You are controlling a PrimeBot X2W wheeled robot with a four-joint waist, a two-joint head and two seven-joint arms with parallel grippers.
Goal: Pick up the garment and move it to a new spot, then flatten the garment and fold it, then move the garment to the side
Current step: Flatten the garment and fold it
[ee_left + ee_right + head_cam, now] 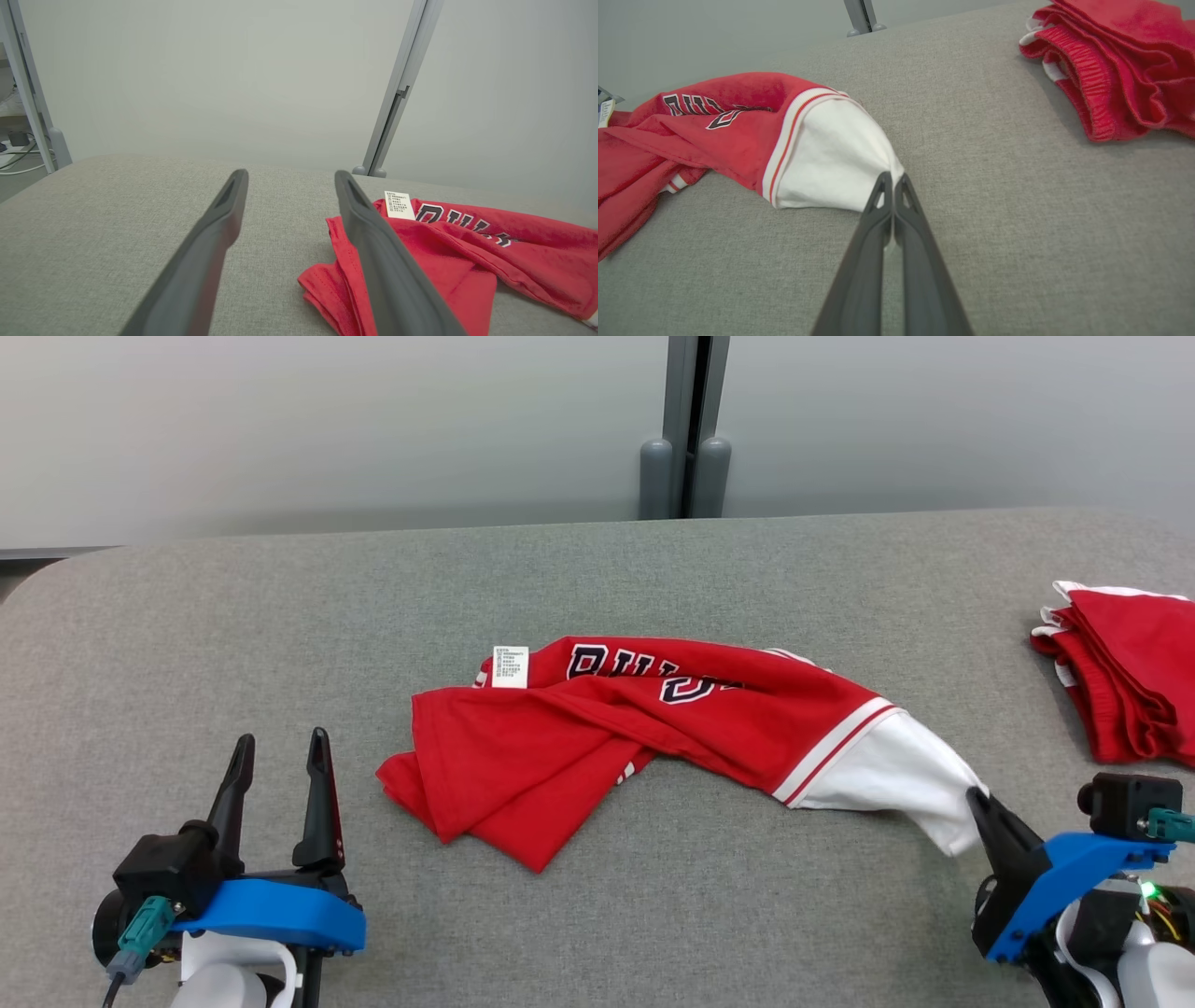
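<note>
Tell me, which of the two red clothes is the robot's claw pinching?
The crumpled jersey with black letters, lying in the middle. The right gripper is shut on its white sleeve. The folded red shorts lie apart, untouched.

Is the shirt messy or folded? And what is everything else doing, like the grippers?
garment: crumpled, not flattened, white sleeve stretched out to the right.
tag: flipped out, showing on top.
red shorts: loosely folded pile, apart from the garment.
left gripper: open, empty.
right gripper: shut on the garment's sleeve tip.
</note>
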